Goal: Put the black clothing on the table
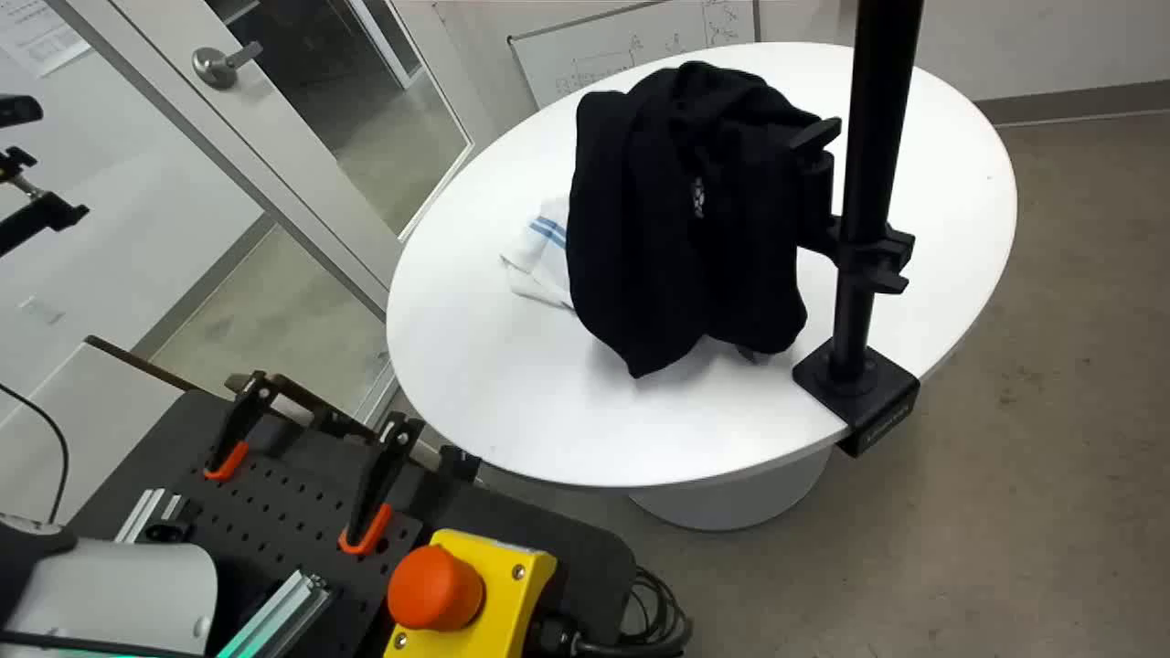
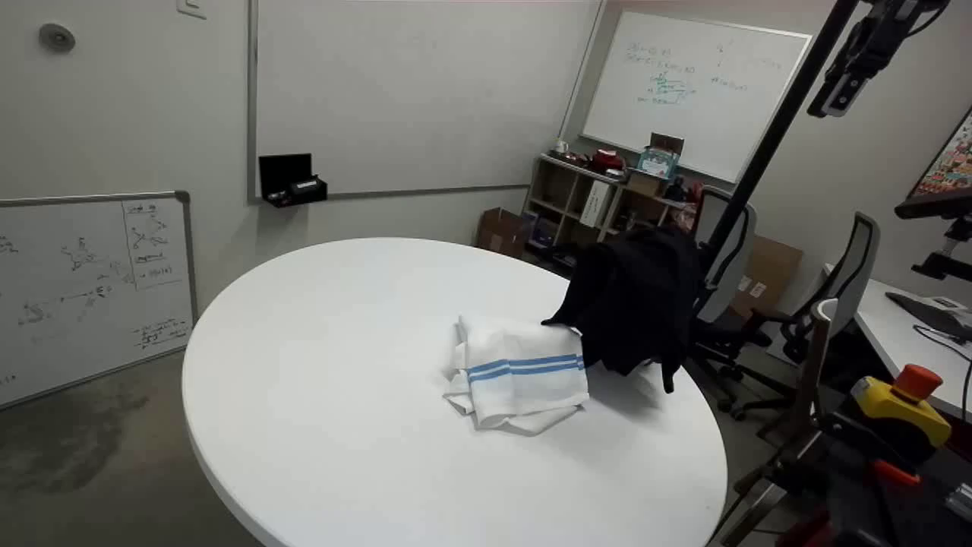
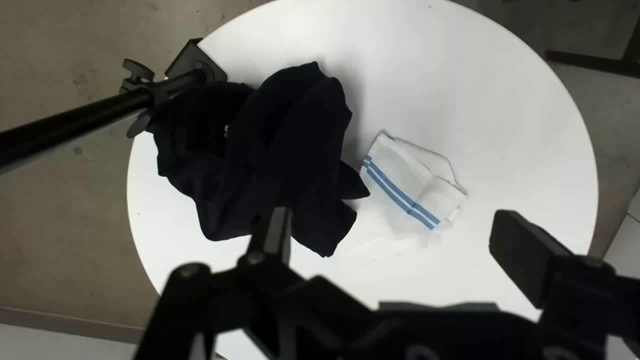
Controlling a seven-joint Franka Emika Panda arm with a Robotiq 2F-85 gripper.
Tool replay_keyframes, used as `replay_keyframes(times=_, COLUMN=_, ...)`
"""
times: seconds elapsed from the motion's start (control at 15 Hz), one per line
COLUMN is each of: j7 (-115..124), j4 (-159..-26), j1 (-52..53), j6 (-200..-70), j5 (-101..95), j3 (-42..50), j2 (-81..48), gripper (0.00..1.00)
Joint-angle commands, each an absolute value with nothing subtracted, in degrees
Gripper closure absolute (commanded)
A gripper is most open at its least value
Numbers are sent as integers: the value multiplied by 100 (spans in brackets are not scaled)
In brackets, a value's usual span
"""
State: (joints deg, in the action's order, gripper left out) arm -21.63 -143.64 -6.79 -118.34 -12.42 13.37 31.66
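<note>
The black clothing [image 1: 681, 219] is bunched up against a black clamp on the pole and appears to hang from it above the white table [image 1: 512, 393]. It also shows in an exterior view [image 2: 630, 296], with its lower ends close to the tabletop; whether they touch it, I cannot tell. My gripper [image 3: 392, 220] is open and empty in the wrist view, high above the table. The left finger overlaps the clothing's edge in that picture, but it is apart from it. In an exterior view the gripper [image 2: 839, 95] is at the top right, above the clothing.
A folded white towel with blue stripes [image 2: 524, 372] lies on the table beside the clothing. The black pole [image 1: 868, 183] stands clamped at the table's edge. The robot's dark bench carries a yellow box with a red button [image 1: 471, 594] and clamps [image 1: 370, 493].
</note>
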Motion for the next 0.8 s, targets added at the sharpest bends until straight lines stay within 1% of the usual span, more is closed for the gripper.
replay_keyframes(times=0.0, j7=-2174, j4=-14354, j1=-700, j6=-11822, j5=-1226, j3=1315, j2=3163, gripper=0)
replay_keyframes(times=0.27, j7=-1786, j4=-14006, j1=-860, j6=-12032, j5=-1147, j3=1411, j2=2622, gripper=0)
replay_keyframes(times=0.4, j7=-1558, j4=-13847, j1=-974, j6=-12339, j5=-1148, j3=1463, j2=2329, gripper=0)
replay_keyframes(times=0.73, j7=-1118, j4=-13373, j1=-1120, j6=-13672, j5=-731, j3=1646, j2=1385, gripper=0)
